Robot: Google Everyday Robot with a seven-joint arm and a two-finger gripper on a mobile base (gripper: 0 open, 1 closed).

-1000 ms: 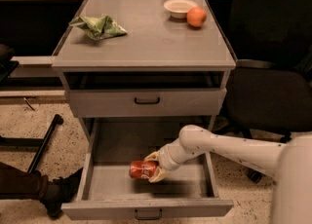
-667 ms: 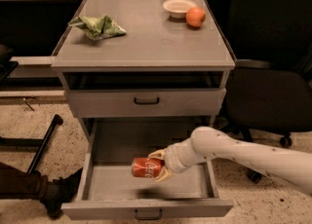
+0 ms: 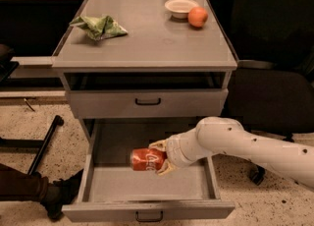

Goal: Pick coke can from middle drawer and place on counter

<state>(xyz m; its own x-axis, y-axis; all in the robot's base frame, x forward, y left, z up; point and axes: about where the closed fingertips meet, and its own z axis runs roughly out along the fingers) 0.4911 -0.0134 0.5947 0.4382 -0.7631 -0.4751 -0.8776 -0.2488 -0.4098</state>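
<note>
The coke can (image 3: 147,159) is red with white script and lies on its side in my gripper (image 3: 159,158), which is shut on its right end. The can hangs well above the floor of the open middle drawer (image 3: 147,185), over its middle. My white arm (image 3: 245,146) reaches in from the right over the drawer's right side. The counter (image 3: 147,38) is the grey cabinet top above, beyond the shut top drawer (image 3: 147,103).
On the counter lie a crumpled green bag (image 3: 98,26) at the left, a white bowl (image 3: 180,7) and an orange fruit (image 3: 197,17) at the back right. A dark chair (image 3: 270,92) stands right of the cabinet. A dark shoe (image 3: 54,195) is at lower left.
My gripper has lifted the can off the drawer floor and brought it well up and slightly forward; the arm has risen with it.
</note>
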